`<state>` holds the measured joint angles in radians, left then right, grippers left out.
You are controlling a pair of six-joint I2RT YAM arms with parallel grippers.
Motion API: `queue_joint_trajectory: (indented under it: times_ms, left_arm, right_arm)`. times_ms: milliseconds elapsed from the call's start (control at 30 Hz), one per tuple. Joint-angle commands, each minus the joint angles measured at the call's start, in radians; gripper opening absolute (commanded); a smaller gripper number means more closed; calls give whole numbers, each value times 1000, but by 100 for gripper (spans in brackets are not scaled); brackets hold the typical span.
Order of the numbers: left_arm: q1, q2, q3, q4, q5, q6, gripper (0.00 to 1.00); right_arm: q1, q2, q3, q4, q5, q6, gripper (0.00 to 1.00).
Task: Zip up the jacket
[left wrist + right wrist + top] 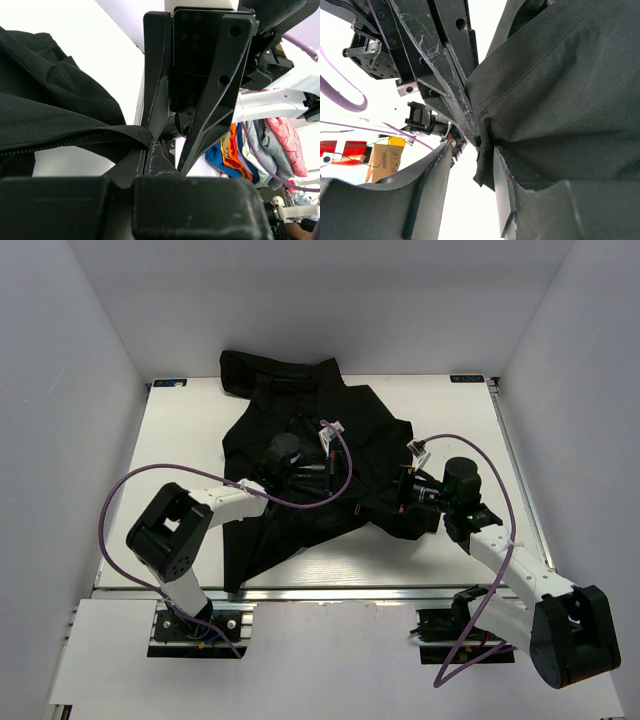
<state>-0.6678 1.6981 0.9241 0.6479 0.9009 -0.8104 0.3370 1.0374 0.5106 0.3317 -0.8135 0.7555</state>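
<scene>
Black soft-fabric jacket (370,430) not yet zipped: left pincer (152,142) clamps its zipper edge (60,143), right pincer (470,152) stands parted.

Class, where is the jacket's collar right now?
Top view: the collar of the jacket lies at the far edge of the table, left of centre.

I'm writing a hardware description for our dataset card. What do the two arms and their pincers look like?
The left arm and right arm share white tubular links and bulky black joint housings, each trailed by a loose purple cable. The left pincer and right pincer are black, with flat tapering fingers scuffed along the edges.
</scene>
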Motion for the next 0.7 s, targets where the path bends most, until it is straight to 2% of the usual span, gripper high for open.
queue_joint_trajectory:
  times_ms: [0,100,367,500,533,600,633,667]
  left_arm:
    - [-12,-60,-7,19,-7,-10,0]
    - [-12,-64,-7,9,-13,-12,0]
    - [-27,-58,5,10,-7,-27,0]
    - [-27,-61,1,30,-19,-36,0]
    - [-27,-61,1,30,-22,-38,0]
    - [-27,-60,2,21,-26,-38,0]
    - [-27,-63,4,15,-28,-36,0]
    - [-27,-63,7,6,-33,-33,0]
  right_arm:
    - [8,4,20,75,-9,5,43]
    - [10,12,19,81,-16,4,37]
    - [17,35,26,110,-15,5,35]
    - [20,42,40,105,-13,-2,27]
    - [19,44,39,107,-16,-2,17]
    - [19,41,37,113,-23,-7,5]
    - [20,33,36,113,-26,-13,0]
    - [19,30,35,112,-24,-18,0]
